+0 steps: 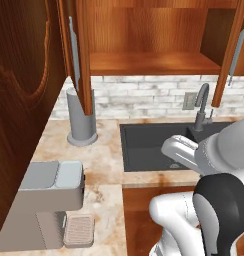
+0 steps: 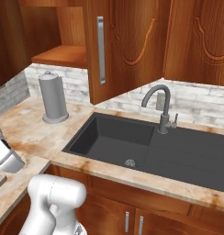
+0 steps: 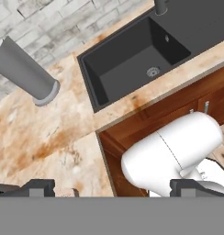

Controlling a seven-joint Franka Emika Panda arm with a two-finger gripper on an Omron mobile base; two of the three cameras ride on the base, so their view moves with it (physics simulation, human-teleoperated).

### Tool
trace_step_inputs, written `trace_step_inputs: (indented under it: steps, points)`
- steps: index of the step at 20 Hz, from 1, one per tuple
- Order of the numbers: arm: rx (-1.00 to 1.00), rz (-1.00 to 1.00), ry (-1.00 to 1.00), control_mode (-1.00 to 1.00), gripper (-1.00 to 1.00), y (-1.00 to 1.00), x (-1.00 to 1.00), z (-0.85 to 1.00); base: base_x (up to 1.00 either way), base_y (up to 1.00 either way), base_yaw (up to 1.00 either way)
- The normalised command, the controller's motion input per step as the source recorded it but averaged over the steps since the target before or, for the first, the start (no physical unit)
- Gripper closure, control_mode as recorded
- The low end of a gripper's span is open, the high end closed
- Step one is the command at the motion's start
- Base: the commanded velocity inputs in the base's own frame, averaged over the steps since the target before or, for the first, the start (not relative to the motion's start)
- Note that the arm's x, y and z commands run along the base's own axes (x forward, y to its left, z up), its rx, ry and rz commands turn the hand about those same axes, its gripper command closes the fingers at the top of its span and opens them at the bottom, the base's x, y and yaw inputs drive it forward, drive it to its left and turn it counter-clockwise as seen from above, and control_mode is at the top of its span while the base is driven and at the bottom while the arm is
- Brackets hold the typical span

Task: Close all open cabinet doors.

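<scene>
My gripper point(image 3: 111, 188), fingers wide apart and empty, hangs over the speckled beige stone counter point(image 3: 45, 137), while the glossy reddish-brown arched cabinet door point(image 2: 116, 46) stands open at 12 o'clock above; swinging up risks clipping its edge.

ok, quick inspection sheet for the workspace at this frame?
Surface: marbled beige counter with a dark sink set into it.
Job's things: upper cabinet doors stand open; one door swings out over the counter showing its silver handle, another open door hangs edge-on above the paper towel holder; shelf behind them bare.
Clutter: grey paper towel holder, grey coffee machine, curved faucet.
Hand: hand open, holding nothing, looking down at the counter edge.
Cables: nothing seen.
Surroundings: white brick backsplash, wall outlet, closed lower doors under the sink.
</scene>
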Motion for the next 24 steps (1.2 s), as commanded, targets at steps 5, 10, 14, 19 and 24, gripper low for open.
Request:
trace_step_inputs:
  steps: [5,10,14,19,24]
  points:
    - [0.0,0.0,0.0,1.0,-1.0,0.0,0.0,0.0,0.0,0.0,0.0]
    - [0.0,0.01,0.0,-1.0,-1.0,0.01,-0.01,-0.05,0.0,0.01,0.01]
    - [-0.02,0.08,-0.03,-1.0,-1.0,0.15,-0.25,-0.3,0.0,0.0,0.0]
    - [-0.04,0.01,-0.15,-1.0,-1.0,0.21,-0.49,-0.1,0.0,0.0,0.0]
    - [-0.04,0.0,-0.27,-1.0,-1.0,-0.16,-0.33,0.17,0.0,0.0,0.0]
